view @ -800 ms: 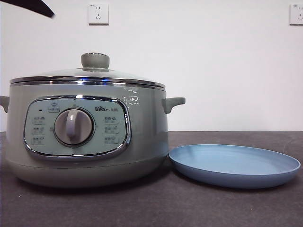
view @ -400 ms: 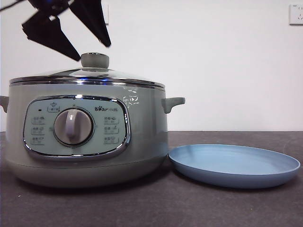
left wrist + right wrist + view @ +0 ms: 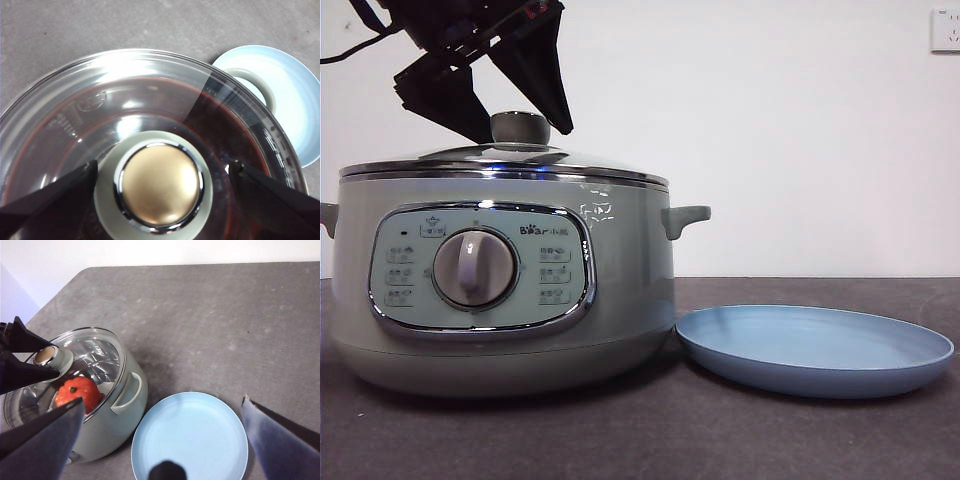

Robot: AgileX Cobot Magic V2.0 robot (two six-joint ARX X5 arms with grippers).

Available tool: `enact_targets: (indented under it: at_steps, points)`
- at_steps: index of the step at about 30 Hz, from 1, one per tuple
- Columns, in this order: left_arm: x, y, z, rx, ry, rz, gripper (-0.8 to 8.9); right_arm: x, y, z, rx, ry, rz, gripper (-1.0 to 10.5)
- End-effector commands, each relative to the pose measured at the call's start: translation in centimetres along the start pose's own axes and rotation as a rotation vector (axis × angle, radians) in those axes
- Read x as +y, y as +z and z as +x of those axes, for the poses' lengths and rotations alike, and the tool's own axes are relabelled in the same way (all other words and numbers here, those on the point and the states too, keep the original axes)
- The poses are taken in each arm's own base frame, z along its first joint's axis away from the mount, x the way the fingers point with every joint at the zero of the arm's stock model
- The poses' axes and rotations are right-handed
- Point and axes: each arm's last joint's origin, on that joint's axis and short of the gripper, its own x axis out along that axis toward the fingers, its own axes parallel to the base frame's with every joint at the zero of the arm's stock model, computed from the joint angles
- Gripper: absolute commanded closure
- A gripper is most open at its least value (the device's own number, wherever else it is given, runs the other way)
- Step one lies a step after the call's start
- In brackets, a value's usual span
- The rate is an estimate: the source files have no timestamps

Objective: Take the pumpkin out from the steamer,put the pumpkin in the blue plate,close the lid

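On the grey desk [image 3: 640,440], the blue plate [image 3: 815,350] sits right of the steamer [image 3: 500,290], whose glass lid [image 3: 150,110] covers the pumpkin [image 3: 77,391]; my left tool [image 3: 515,125] straddles its knob [image 3: 160,185], jaws apart.

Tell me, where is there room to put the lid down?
The gray table is bare behind the blue plate and the steamer, out to its far edge. The plate is bare too, but touches the steamer, so no gap there. Around the lid it is crowded: the left gripper straddles its knob.
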Motion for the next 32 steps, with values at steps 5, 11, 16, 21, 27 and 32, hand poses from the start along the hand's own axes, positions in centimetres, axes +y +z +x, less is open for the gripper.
enact_targets:
  at_steps: [5,11,16,21,27,32]
  points:
    - [-0.1,0.0,0.1,0.003,0.066,0.046,6.95,0.1,0.0,-0.1,0.004,0.004,-0.004,4.1]
    - [-0.1,0.1,0.1,-0.005,0.065,0.047,8.22,0.1,-0.1,0.0,0.013,0.004,0.013,4.1]
    - [-0.1,0.2,-0.3,-0.022,0.067,0.049,8.22,-0.2,0.0,0.5,0.030,0.010,0.056,4.1]
    - [-0.4,0.6,-2.0,-0.083,0.073,0.055,8.22,-0.3,0.1,1.2,0.040,0.062,0.058,4.2]
    - [-1.0,1.0,-5.9,-0.228,0.094,0.070,8.22,0.3,0.7,2.7,0.028,0.192,0.020,4.1]
    - [-1.4,0.4,-10.2,-0.328,0.200,0.067,8.22,1.6,0.9,5.5,0.066,0.266,-0.022,4.1]
